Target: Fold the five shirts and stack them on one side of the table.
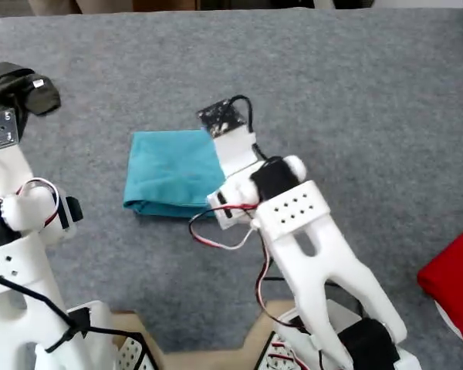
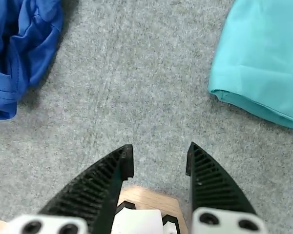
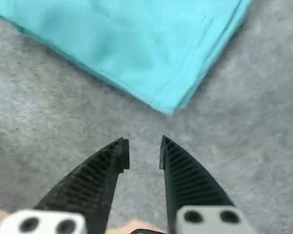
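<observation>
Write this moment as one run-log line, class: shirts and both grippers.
teal shirt: folded, mid-table | right gripper: open, empty, by its corner | left gripper: open, empty, between crumpled blue shirt and teal shirt

left arm (image 1: 23, 254), right arm (image 1: 316, 247): white plastic shells, rounded links. black servo (image 1: 274, 177) on right arm, perforated plate (image 1: 293, 206) beside it. red-white-black wires (image 1: 216, 235) in loose loops. black cable (image 1: 31, 297) across left arm. jaws black, pointed, ribbed inner faces; white bases (image 2: 205, 223) with dark screw holes.
</observation>
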Controlling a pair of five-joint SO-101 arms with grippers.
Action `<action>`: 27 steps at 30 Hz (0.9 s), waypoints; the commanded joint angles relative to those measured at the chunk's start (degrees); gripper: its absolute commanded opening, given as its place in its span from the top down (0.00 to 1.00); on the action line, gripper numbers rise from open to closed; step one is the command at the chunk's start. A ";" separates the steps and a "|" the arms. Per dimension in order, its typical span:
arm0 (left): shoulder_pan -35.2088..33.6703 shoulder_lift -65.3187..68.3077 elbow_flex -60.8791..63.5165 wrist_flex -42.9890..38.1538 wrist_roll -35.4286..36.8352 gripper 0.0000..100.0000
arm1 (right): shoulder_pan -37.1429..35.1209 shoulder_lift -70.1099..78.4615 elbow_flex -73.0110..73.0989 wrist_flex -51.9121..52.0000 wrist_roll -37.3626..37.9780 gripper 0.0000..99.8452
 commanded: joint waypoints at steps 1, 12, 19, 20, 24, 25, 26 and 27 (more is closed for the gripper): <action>-0.62 0.13 -0.62 0.44 -0.09 0.81 | -0.84 -2.68 4.53 -6.59 -1.93 0.88; -0.62 0.13 -0.62 0.44 -0.09 0.81 | -5.05 -3.12 6.11 -17.05 -40.62 0.74; -2.90 0.22 -0.62 0.44 0.26 0.81 | -9.98 -3.03 7.43 -17.49 -49.14 0.58; -3.78 0.22 -0.62 0.44 0.26 0.81 | -9.89 -2.95 7.43 -17.67 -49.67 0.59; -6.86 0.22 -0.18 0.44 0.18 0.81 | -9.89 -2.95 7.60 -22.68 -53.10 0.67; -7.47 0.22 -0.18 0.44 0.18 0.81 | -9.89 -2.95 7.78 -24.53 -53.89 0.70; -7.91 0.22 -0.26 0.44 0.18 0.81 | -9.89 -2.68 7.87 -26.20 -55.03 0.72; -8.35 0.22 -0.35 0.44 0.18 0.81 | -9.89 -2.07 7.87 -27.34 -56.00 0.73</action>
